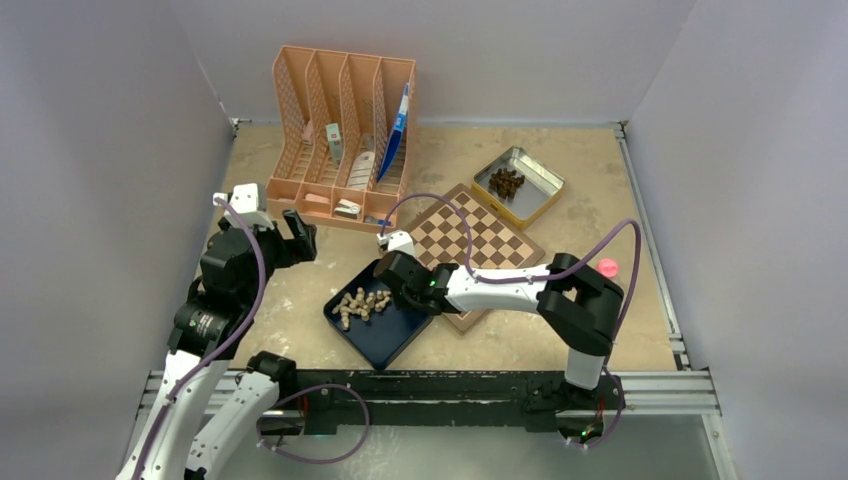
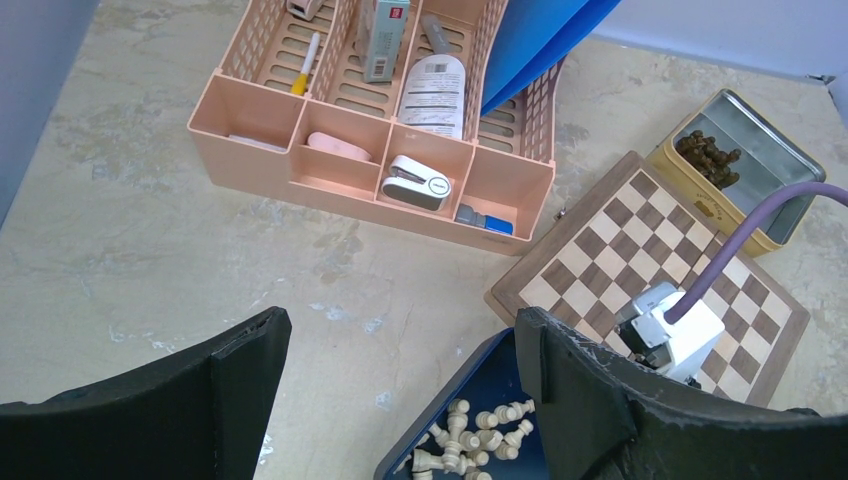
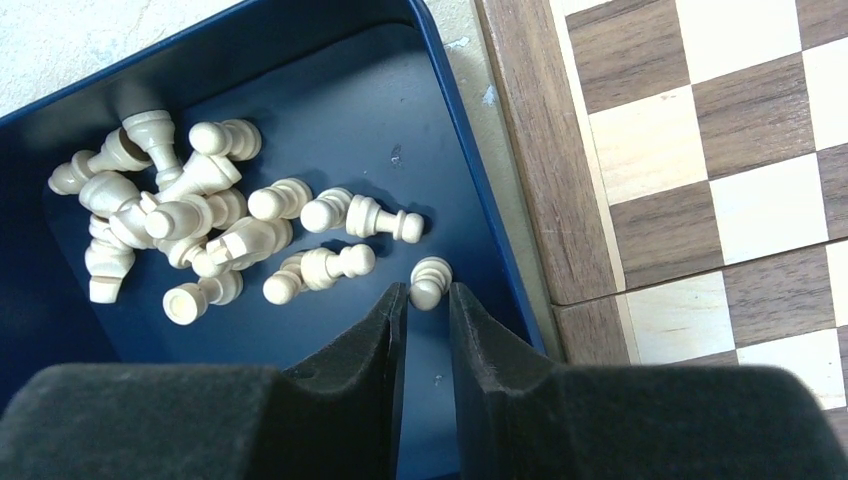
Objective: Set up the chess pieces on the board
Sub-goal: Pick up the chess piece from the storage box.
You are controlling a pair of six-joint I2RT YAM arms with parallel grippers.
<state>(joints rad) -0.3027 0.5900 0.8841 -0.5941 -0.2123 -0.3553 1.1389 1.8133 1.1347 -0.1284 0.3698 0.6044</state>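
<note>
The chess pieces (image 3: 200, 230) are small figures of pale beige or dark brown wood with round heads and turned collars. The dark ones are in the yellow tin behind the board, and the pale ones lie on their sides in the dark blue tray (image 3: 350, 90). Most are heaped together by the tray wall far from the board (image 3: 700, 130), and a few lie apart near the middle of the tray. The board is of light and dark brown squares with a wooden rim. It lies just beside the tray and no piece stands on it.

The right gripper (image 3: 428, 295) is low inside the tray, near the wall on the board's side. Its jaws are closed to a narrow gap around one single piece (image 3: 432, 272), which sits between the fingertips. The left gripper (image 2: 400, 325) hangs above the table beside the tray, away from the board, with jaws wide open and nothing between them.

The pieces in the heap overlap, so their number and kinds are hard to tell. In the top view the right arm covers the board's corner nearest the tray. The left wrist view cuts off the tray's lower part.
</note>
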